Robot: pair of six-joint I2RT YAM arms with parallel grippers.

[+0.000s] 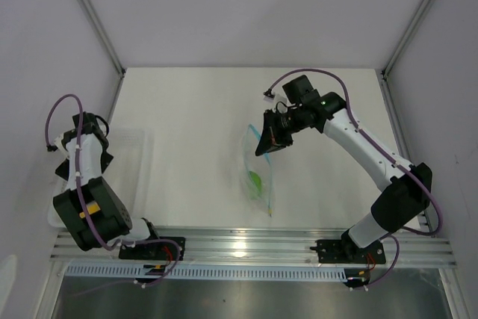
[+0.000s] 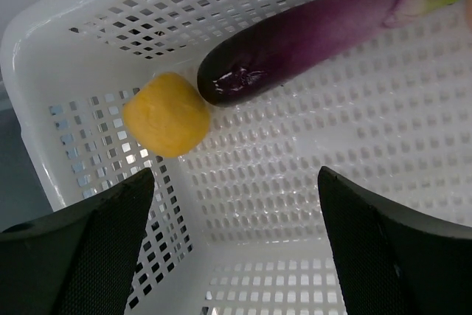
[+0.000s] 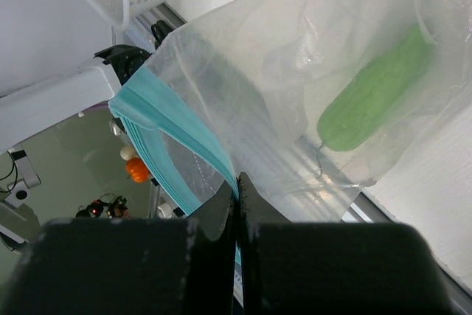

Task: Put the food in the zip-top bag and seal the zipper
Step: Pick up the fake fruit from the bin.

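- Jaws first: our left gripper (image 2: 234, 182) stands wide open with nothing between its fingers, hanging over the inside of the basket. Our right gripper (image 3: 237, 189) is pinched tight on the mouth edge of the zip-top bag (image 3: 280, 71).
- White perforated basket (image 2: 44, 57): it lies directly beneath and ahead of the left jaws, and its near corner wall sits between the two fingers. It is well apart from the right jaws.
- Bag: it spreads away ahead of the right jaws, held by one edge, its body crinkled and clear.
- Purple piece (image 2: 295, 46): it lies ahead of the left jaws on the basket floor. Its long axis slants from just ahead-left out to the far right, closer to the line on which the fingers close than square to it. We judge the wrist would need a turn to grip across it.
- Green piece (image 3: 376, 90): it is already inside the bag, ahead and to the right of the right jaws, at the far end.
- Yellow piece (image 2: 166, 114): it is ahead and left of the left jaws, touching the purple piece's dark end and nearest the left finger. We reckon it is the easier reach, and the left arm is the nearer one.
- Zipper (image 3: 169, 127): this teal strip runs from the pinch out to the left, its two lips parted there, so the mouth looks unsealed.
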